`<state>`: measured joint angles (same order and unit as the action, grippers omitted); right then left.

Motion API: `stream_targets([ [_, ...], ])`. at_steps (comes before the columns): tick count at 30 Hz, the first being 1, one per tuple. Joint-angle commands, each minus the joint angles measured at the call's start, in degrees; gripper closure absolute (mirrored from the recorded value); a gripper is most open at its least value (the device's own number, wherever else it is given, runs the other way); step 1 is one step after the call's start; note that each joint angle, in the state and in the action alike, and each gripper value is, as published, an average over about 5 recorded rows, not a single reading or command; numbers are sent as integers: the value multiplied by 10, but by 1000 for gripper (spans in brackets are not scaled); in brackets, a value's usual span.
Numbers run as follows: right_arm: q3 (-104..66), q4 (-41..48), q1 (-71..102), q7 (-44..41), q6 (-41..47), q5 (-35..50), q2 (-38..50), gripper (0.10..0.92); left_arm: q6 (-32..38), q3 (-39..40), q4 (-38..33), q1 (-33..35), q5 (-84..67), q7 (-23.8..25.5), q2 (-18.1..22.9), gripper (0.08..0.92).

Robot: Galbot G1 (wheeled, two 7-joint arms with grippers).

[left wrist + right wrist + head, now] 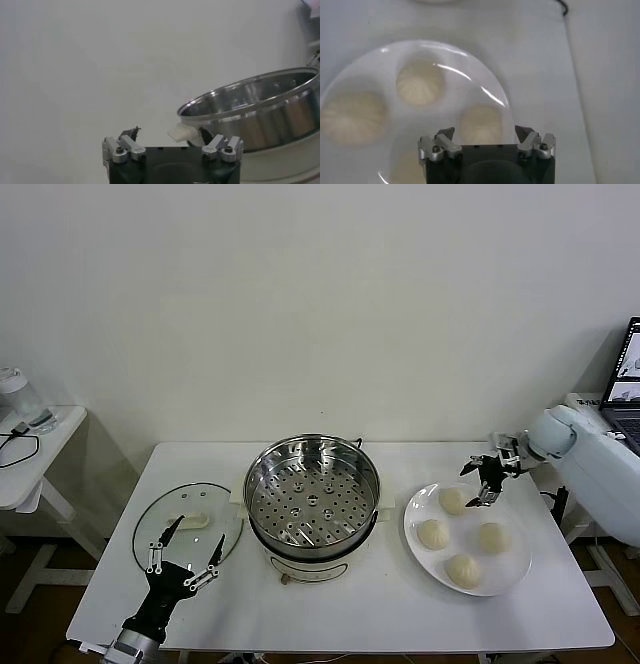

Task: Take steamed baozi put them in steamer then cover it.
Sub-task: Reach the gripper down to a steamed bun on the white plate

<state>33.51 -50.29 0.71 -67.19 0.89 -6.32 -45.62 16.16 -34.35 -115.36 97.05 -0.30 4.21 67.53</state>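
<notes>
Looks like a lab or test room, not a kitchen. My work surface is a plain white rectangular table [340, 604] against a bare off-white wall [320, 304]. Open laptop [625, 389] on a stand to my right, small white side table [35, 454] with a cable to my left.

A big white table [340, 604] stood in front of a plain white wall [300, 304]. A small white side table [30, 459] stood at the left. A laptop [625, 384] sat far right.
</notes>
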Motion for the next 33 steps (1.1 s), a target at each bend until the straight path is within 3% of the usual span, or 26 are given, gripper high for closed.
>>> stream_targets([
  [1, 20, 57, -20, -11, -11, -57, -49, 203, 1, -1, 1, 2, 1, 0, 0, 177],
  [19, 20, 88, -4, 4, -24, -79, -84, 230, 2, 0, 5, -1, 1, -2, 0, 177],
  [33, 37, 51, -11, 10, -27, -77, -72, 387, 5, -2, 5, -2, 1, -2, 1, 177],
])
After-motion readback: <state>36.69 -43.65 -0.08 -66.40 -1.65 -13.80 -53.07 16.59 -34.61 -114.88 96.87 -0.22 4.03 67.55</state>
